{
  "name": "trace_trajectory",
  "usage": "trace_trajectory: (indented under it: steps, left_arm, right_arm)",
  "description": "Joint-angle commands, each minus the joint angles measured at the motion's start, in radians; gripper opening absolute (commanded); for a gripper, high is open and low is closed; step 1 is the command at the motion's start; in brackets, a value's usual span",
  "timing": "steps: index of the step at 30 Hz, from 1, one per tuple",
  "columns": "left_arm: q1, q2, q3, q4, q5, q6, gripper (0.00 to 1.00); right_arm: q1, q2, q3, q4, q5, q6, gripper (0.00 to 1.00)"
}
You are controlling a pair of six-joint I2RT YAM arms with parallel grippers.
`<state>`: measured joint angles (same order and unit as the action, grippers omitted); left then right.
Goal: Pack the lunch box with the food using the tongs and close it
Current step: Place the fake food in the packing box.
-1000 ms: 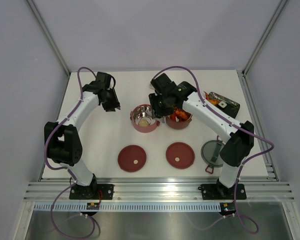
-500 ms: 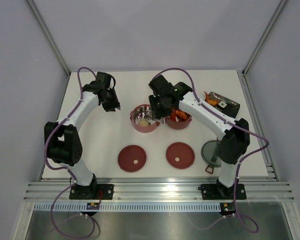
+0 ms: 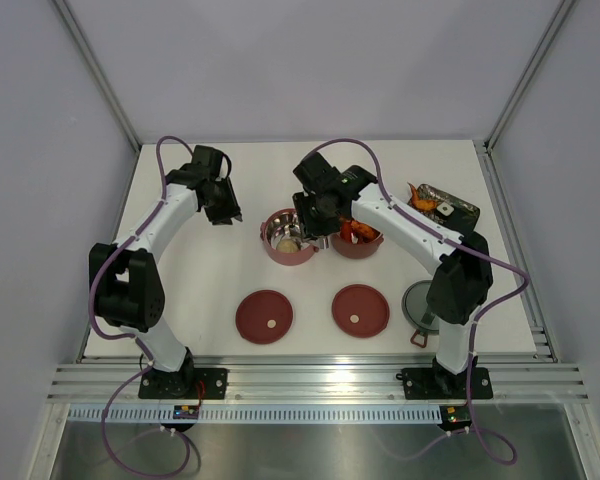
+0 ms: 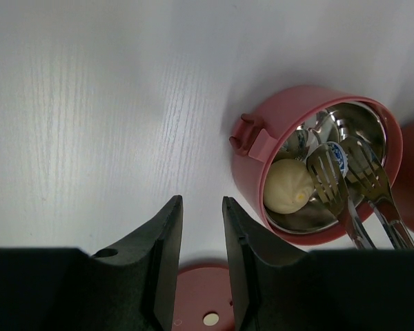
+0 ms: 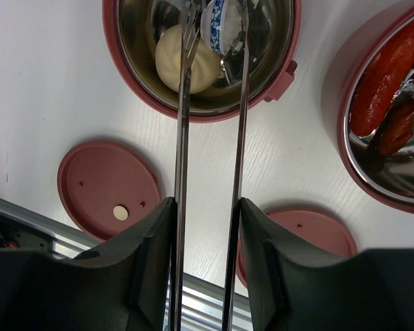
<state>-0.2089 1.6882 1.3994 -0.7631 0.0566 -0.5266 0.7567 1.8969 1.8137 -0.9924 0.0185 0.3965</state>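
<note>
Lunch box: nearest you, two flat maroon disc lids [image 3: 264, 316] and one grey round lid [image 3: 423, 303]; beyond, two round maroon steel-lined bowls [image 3: 358, 250]. Your right gripper [image 5: 207, 207] clamps slim silver tongs [image 5: 181, 138] reaching into the left bowl [image 5: 134, 27]; your left gripper [image 4: 201, 207] is slightly parted, empty.

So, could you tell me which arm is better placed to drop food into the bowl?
Right. The right end effector grips the tongs, tips over the bowl with a blue-and-white piece between them; the left end effector hangs empty beside it.
</note>
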Motion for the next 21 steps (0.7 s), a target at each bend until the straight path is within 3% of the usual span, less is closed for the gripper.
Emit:
trace_trajectory:
  steps: [1,4,14,17,21]
  left_arm:
    - [-0.012,-0.019,0.004,0.027,0.035,0.027,0.33]
    - [-0.037,-0.009,0.013,0.016,0.028,0.036,0.33]
    - [-0.052,0.004,0.026,0.012,0.022,0.034,0.33]
    - [-0.05,0.004,0.027,0.01,0.019,0.034,0.33]
    - [-0.05,0.005,0.026,0.011,0.02,0.034,0.33]
  right_arm:
    - [0.01,-0.005,0.032,0.017,0.02,-0.005,0.49]
    - [0.01,-0.015,0.039,0.02,0.02,-0.002,0.55]
    - [0.01,-0.068,0.072,0.026,0.04,-0.004,0.53]
    - [0.01,-0.07,0.07,0.034,0.041,-0.002,0.48]
    - [0.01,-0.041,0.065,0.023,0.032,-0.005,0.26]
